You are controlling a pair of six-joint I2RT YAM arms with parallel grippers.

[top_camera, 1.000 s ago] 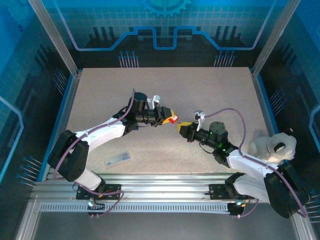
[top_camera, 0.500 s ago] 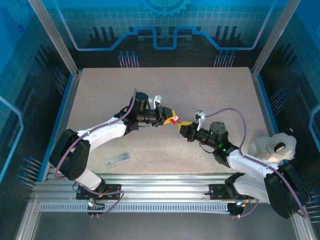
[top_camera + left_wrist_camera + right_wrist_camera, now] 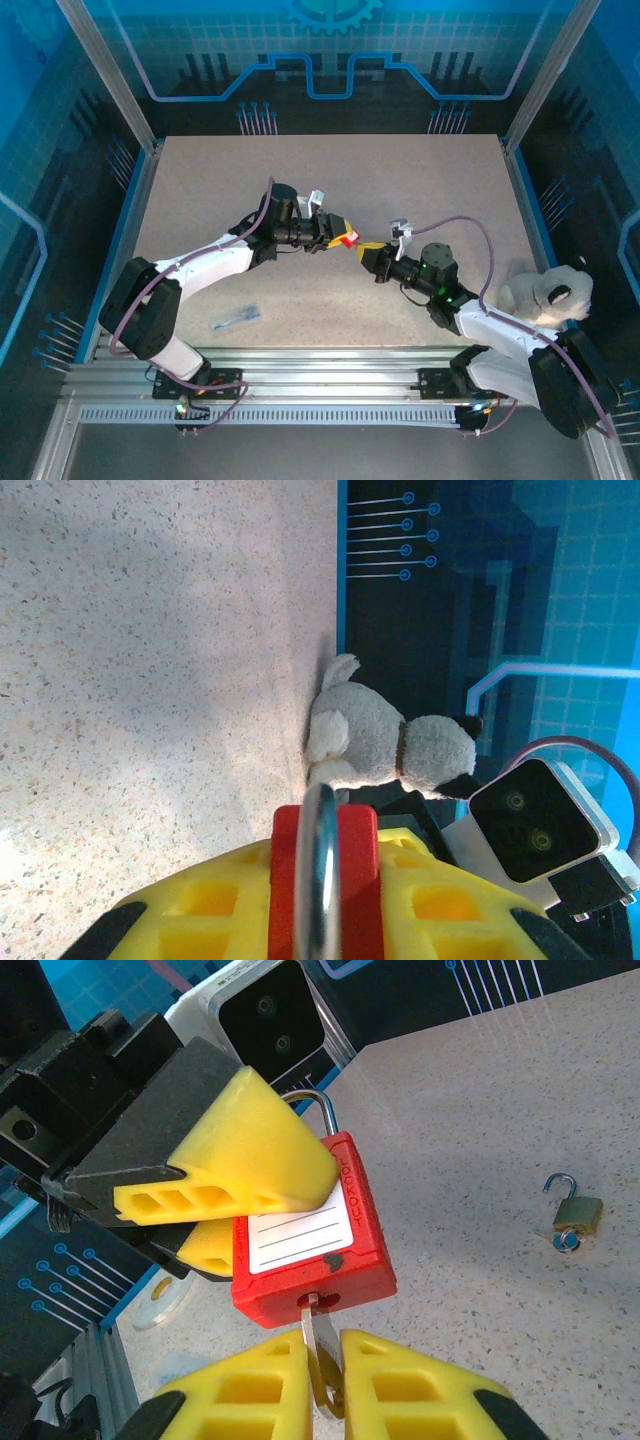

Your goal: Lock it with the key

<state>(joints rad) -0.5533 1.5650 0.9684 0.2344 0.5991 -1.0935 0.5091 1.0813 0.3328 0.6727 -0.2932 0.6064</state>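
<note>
A red padlock (image 3: 310,1250) with a silver shackle (image 3: 318,860) hangs in the air over the table's middle. My left gripper (image 3: 335,232) is shut on its upper body, its yellow fingers (image 3: 240,1160) pinching both faces. A flat silver key (image 3: 322,1355) stands between the pads of my right gripper (image 3: 322,1380), which is closing on it. The key's tip sits in the keyhole on the padlock's underside. No blue head shows on this key. In the top view the right gripper (image 3: 368,252) meets the padlock (image 3: 347,239) from the right.
A small brass padlock (image 3: 577,1210) with its shackle open lies on the table, a tiny bluish ringed piece (image 3: 562,1243) beside it. A plush toy (image 3: 545,293) lies at the right edge. A small bluish object (image 3: 236,317) rests near the front left.
Both grippers have drifted a little, closing the small gap between them. The hold on the padlock is unchanged; the right gripper has closed further on the key.
</note>
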